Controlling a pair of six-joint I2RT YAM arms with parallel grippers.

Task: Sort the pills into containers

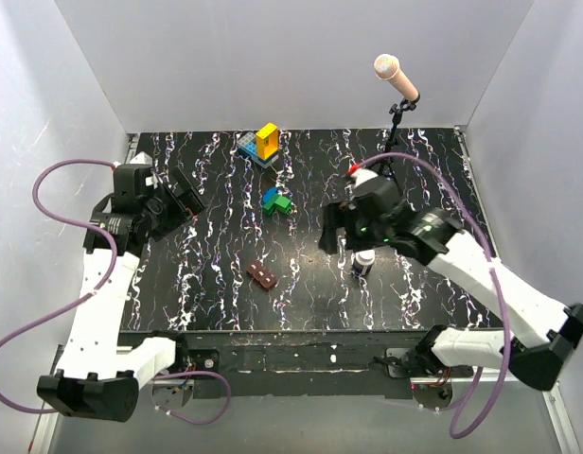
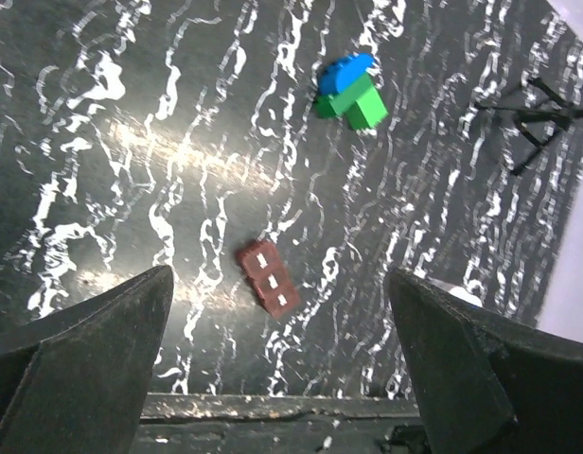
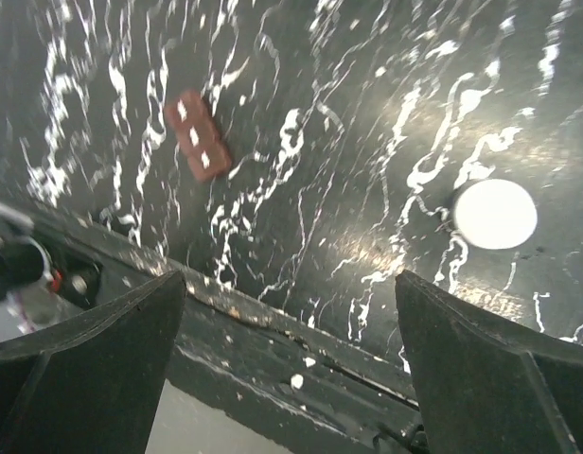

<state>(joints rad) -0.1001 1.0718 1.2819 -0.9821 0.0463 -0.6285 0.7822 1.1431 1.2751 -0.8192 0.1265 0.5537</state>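
The brown pill box [image 1: 262, 274] lies flat on the black marbled table [image 1: 216, 236], near the front middle, with small white marks on its lids. It shows in the left wrist view [image 2: 266, 277] and the right wrist view [image 3: 198, 135]. My left gripper [image 1: 183, 197] is open and empty, held high over the table's left side [image 2: 277, 284]. My right gripper [image 1: 331, 230] is open and empty, raised right of the box [image 3: 290, 279]. A small dark bottle with a white cap [image 1: 363, 264] stands below the right wrist [image 3: 495, 214]. I see no loose pills.
Blue and green toy blocks [image 1: 276, 200] lie mid-table [image 2: 348, 90]. A yellow and blue block stack [image 1: 263, 144] stands at the back. A microphone on a stand [image 1: 396, 80] rises at the back right. White walls enclose the table; its front edge [image 3: 301, 331] is scuffed.
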